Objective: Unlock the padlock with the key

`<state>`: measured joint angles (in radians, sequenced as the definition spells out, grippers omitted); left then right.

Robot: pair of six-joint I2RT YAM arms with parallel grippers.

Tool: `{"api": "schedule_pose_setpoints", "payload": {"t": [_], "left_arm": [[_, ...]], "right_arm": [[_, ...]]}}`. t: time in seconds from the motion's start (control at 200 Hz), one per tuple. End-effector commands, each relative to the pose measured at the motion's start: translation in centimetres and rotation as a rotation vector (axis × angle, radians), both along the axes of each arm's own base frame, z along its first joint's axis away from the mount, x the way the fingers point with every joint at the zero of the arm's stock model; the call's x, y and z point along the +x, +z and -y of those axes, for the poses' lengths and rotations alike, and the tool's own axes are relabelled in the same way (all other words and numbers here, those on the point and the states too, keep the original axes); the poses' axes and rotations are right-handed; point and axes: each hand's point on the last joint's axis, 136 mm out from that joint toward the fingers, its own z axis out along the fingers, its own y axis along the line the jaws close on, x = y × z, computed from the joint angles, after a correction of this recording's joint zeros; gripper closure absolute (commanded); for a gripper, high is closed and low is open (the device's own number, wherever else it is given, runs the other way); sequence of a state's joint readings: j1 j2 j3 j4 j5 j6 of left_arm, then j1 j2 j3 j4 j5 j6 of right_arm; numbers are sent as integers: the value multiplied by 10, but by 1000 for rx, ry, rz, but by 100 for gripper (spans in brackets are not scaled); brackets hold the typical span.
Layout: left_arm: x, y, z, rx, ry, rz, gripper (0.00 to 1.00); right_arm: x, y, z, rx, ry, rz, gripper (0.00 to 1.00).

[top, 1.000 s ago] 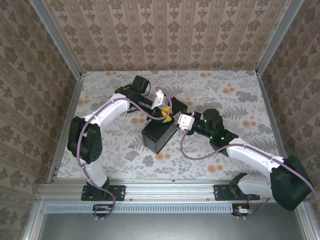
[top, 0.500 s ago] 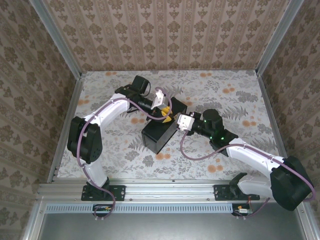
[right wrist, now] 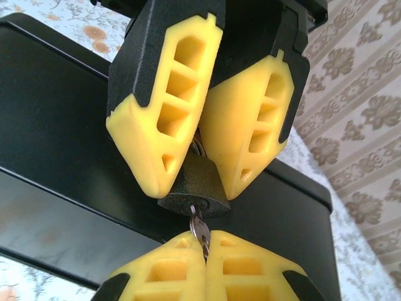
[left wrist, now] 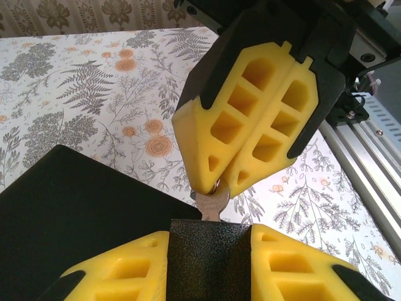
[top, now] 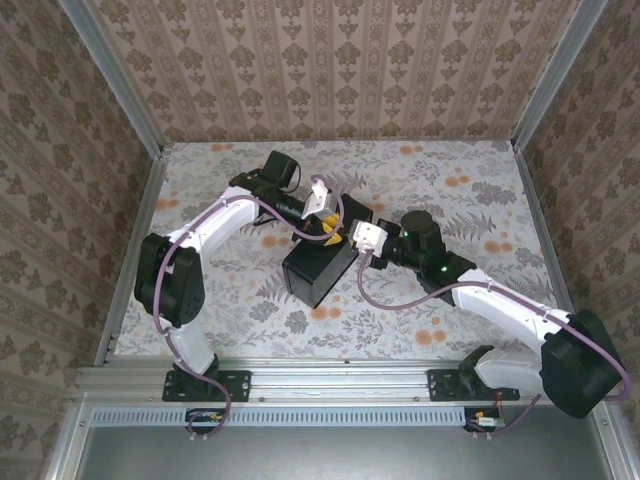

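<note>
On floral-patterned desk (top: 480, 190): black rectangular box (top: 315, 272), beneath both end effectors. Clamped between yellow pads of left end effector (right wrist: 195, 187): dark textured metal padlock (left wrist: 210, 248). Pinched tight between closed tips of right end effector (left wrist: 217, 187), directly facing left fingertips: silver key (right wrist: 200, 229), blade seated in padlock keyway.

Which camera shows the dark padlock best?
The right wrist camera: the small dark metal padlock faces it, silver key in its keyhole. The left wrist camera shows one dark side; from above it's too tiny.
</note>
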<state>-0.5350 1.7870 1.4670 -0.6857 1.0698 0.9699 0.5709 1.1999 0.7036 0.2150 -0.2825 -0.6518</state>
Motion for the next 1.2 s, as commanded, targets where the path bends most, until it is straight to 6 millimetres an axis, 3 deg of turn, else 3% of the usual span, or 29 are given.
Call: {"api": "schedule_pose_setpoints", "payload": {"t": [0.0,0.305,0.425,0.5,0.555,0.72,0.875,1.045,1.195], "left_arm": [[-25,24,11,-97,-95,2,84],[-26,26,11,-113,-103,27,84],[-22,26,9,-118,-90,30,83],[-17,24,8,-105,-73,26,74],[-15,21,8,-88,-61,22,59],[-5,32,6,-119,-13,12,43],[3,57,0,-159,25,17,41],[32,58,-14,-108,232,-17,44],[80,43,-42,-21,702,-93,44]], "right_arm": [[-15,45,-17,148,76,-56,100],[-21,55,-23,348,31,-458,100],[-22,47,-23,350,-1,-565,100],[-20,40,-17,322,-39,-552,91],[-17,36,-9,295,-81,-519,82],[-14,42,13,260,-112,-456,70],[-12,58,17,223,-77,-375,63],[-6,60,-3,207,36,-313,59],[-19,46,-24,98,105,-252,54]]}}
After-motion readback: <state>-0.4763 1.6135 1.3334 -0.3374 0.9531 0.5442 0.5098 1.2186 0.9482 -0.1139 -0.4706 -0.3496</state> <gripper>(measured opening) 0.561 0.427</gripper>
